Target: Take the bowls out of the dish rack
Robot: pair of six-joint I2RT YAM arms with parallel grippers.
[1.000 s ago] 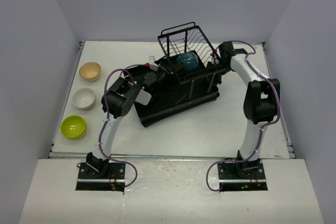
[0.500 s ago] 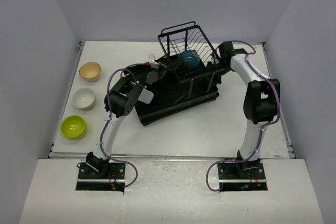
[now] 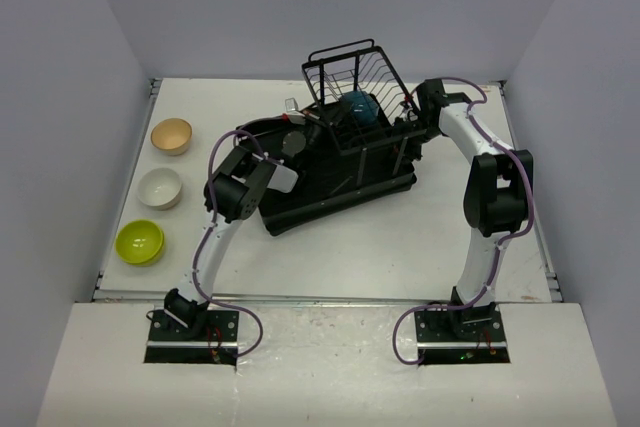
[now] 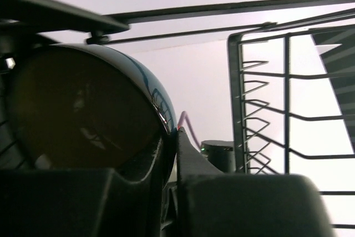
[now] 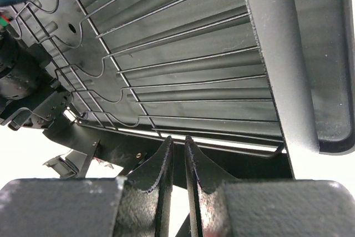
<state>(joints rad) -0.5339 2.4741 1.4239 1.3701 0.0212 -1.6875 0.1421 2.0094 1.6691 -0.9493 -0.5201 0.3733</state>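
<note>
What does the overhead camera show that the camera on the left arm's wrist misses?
Only the overhead view shows three bowls set out on the table: a tan bowl, a white bowl and a lime bowl. Only the left wrist view shows, close up, the left gripper pinching the blue bowl by its rim. Both show that bowl in the wire basket of the dish rack.
</note>
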